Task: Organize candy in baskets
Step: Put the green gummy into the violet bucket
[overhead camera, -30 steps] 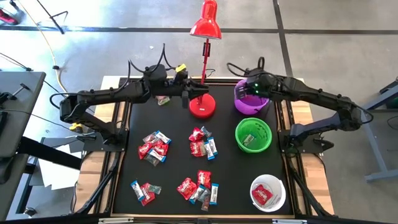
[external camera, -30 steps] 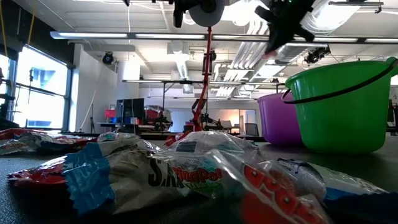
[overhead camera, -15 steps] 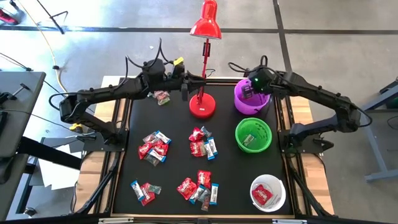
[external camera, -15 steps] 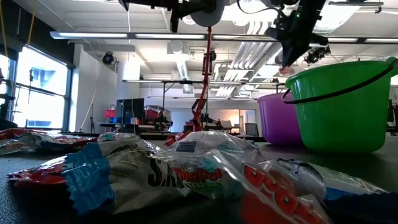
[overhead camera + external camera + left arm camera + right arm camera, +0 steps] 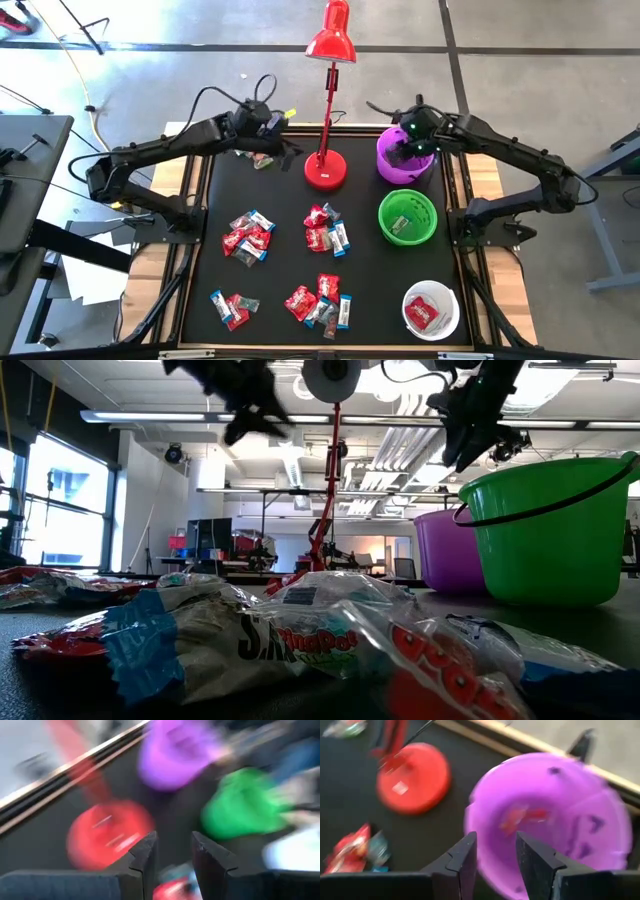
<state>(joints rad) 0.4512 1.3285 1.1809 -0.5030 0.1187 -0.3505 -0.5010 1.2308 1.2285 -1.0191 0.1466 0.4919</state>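
Candy lies in several heaps on the black mat: (image 5: 248, 238), (image 5: 325, 230), (image 5: 320, 300), (image 5: 230, 308). One more piece (image 5: 262, 160) lies at the far left. The purple basket (image 5: 385, 168) stands at the far right, with the green basket (image 5: 432, 222) nearer and the white basket (image 5: 448, 300) at the near right. My right gripper (image 5: 495, 840) hangs open above the purple basket, where a red candy (image 5: 520, 815) lies on the bottom. My left gripper (image 5: 288, 152) hangs open and tipped downward, left of the lamp. Nothing is between its fingers (image 5: 145, 855).
A red desk lamp stands on its round base (image 5: 325, 172) at the far middle, between my two grippers, with its pole (image 5: 325, 490) rising above them. The green basket holds a candy (image 5: 402, 226) and the white basket holds red ones (image 5: 424, 314).
My right gripper has opened above the purple basket and let go of a candy, which has dropped into it. My left gripper has drawn back from the lamp pole toward the table's left, sunk a little and tipped downward, staying open.
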